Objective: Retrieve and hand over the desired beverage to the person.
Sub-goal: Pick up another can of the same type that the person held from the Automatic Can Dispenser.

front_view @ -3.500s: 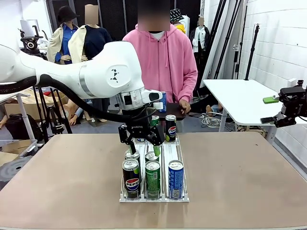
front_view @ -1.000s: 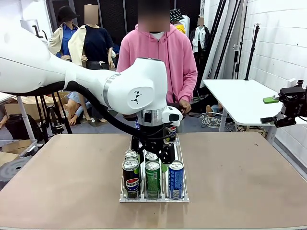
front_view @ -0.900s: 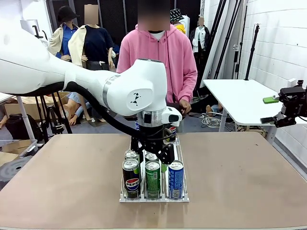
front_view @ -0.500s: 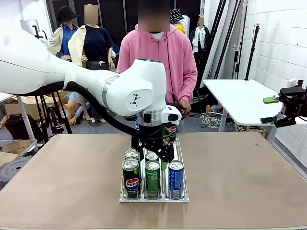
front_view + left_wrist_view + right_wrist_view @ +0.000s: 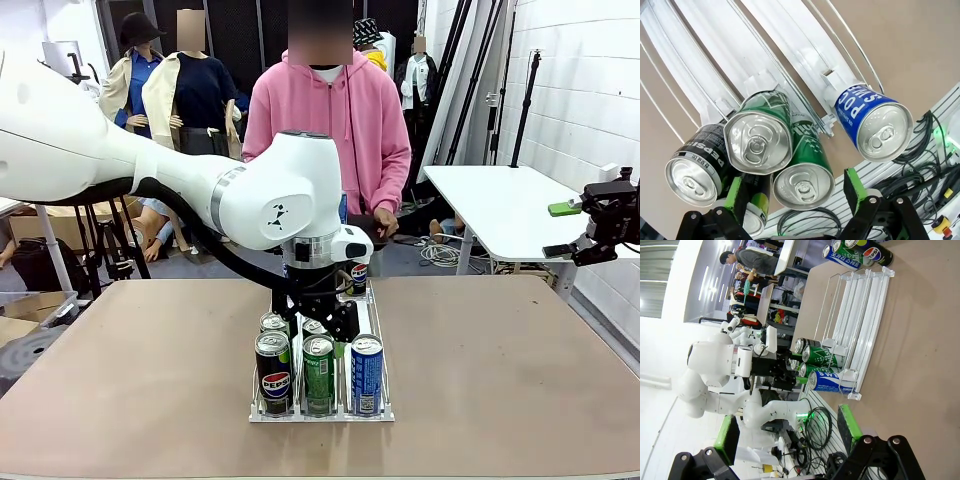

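Observation:
A white wire rack (image 5: 385,414) in the middle of the table holds beverage cans: a black Pepsi can (image 5: 273,373), a green can (image 5: 319,370) and a blue can (image 5: 367,374) in front, with more behind. My left gripper (image 5: 325,325) hangs open just behind the front row. In the left wrist view its fingers (image 5: 855,187) straddle a green can (image 5: 802,182) without touching it, with a blue Pocari Sweat can (image 5: 875,125) to one side. The person (image 5: 330,120) in a pink hoodie stands at the far side. My right gripper (image 5: 560,230) is open at the far right.
Another Pepsi can (image 5: 357,272) stands at the rack's far end. The right wrist view shows the rack (image 5: 865,315) with long bare lanes and open tabletop around it. A white side table (image 5: 500,205) stands off to the right.
Over the last second my left arm shifted slightly left above the cans with its jaws still wide. Earlier it came down over the cans. The right arm has not moved.

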You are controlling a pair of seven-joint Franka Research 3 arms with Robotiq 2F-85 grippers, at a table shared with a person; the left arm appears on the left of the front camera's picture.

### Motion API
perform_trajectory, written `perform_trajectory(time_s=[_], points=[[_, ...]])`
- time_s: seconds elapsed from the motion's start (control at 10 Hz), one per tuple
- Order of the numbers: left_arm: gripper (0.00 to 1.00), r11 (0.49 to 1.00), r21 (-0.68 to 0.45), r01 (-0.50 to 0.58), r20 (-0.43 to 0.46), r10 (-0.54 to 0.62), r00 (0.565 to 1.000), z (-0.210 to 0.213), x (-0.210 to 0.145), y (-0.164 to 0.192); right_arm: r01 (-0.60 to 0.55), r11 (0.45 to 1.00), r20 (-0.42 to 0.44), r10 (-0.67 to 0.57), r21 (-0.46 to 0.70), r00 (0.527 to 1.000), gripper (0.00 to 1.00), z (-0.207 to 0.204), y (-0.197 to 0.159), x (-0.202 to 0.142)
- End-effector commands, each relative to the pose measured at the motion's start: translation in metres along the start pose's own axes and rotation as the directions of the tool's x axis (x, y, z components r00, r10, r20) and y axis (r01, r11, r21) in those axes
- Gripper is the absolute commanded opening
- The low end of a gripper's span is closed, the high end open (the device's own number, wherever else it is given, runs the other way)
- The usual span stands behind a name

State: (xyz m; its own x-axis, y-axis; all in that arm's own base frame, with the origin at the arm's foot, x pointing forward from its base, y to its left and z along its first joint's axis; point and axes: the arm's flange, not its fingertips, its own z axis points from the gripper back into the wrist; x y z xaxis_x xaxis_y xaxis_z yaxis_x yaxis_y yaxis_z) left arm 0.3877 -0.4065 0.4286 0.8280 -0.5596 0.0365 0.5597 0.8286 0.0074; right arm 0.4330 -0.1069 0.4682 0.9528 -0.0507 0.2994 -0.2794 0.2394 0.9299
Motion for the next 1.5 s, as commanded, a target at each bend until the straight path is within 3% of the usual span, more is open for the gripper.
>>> perform_trajectory(time_s=[0.0, 0.4, 0.5, 0.8, 1.1, 1.3, 1.4], points=[[1.00, 0.999, -0.041, 0.030, 0.009, -0.030, 1.000, -0.010, -0.003, 0.006, -0.001, 1.000, 0.010, 0.001, -0.003, 1.000, 1.00, -0.001, -0.001, 0.000], [1.00, 0.999, -0.043, 0.024, 0.002, -0.024, 1.000, -0.018, -0.004, 0.004, -0.001, 1.000, 0.010, 0.001, -0.003, 1.000, 1.00, -0.001, -0.001, 0.000], [0.94, 0.999, -0.044, 0.020, -0.004, -0.021, 1.000, -0.020, -0.006, 0.004, -0.001, 1.000, 0.010, 0.001, -0.003, 1.000, 1.00, -0.001, -0.001, 0.000], [0.51, 0.998, -0.058, 0.025, -0.006, -0.026, 1.000, -0.023, -0.004, 0.004, -0.001, 1.000, 0.010, 0.001, -0.003, 1.000, 1.00, -0.001, -0.001, 0.000], [0.00, 0.998, -0.054, 0.027, 0.000, -0.027, 1.000, -0.024, -0.004, 0.005, -0.001, 1.000, 0.010, 0.001, -0.003, 1.000, 1.00, -0.001, -0.001, 0.000], [0.00, 0.997, -0.068, -0.032, -0.028, 0.030, 0.999, -0.026, 0.000, 0.009, -0.001, 1.000, 0.010, 0.001, -0.003, 1.000, 1.00, -0.001, -0.001, 0.000], [0.00, 0.999, -0.032, 0.011, -0.011, -0.012, 1.000, -0.018, 0.000, 0.001, -0.001, 1.000, 0.010, 0.001, -0.003, 1.000, 1.00, -0.001, -0.001, 0.000]])
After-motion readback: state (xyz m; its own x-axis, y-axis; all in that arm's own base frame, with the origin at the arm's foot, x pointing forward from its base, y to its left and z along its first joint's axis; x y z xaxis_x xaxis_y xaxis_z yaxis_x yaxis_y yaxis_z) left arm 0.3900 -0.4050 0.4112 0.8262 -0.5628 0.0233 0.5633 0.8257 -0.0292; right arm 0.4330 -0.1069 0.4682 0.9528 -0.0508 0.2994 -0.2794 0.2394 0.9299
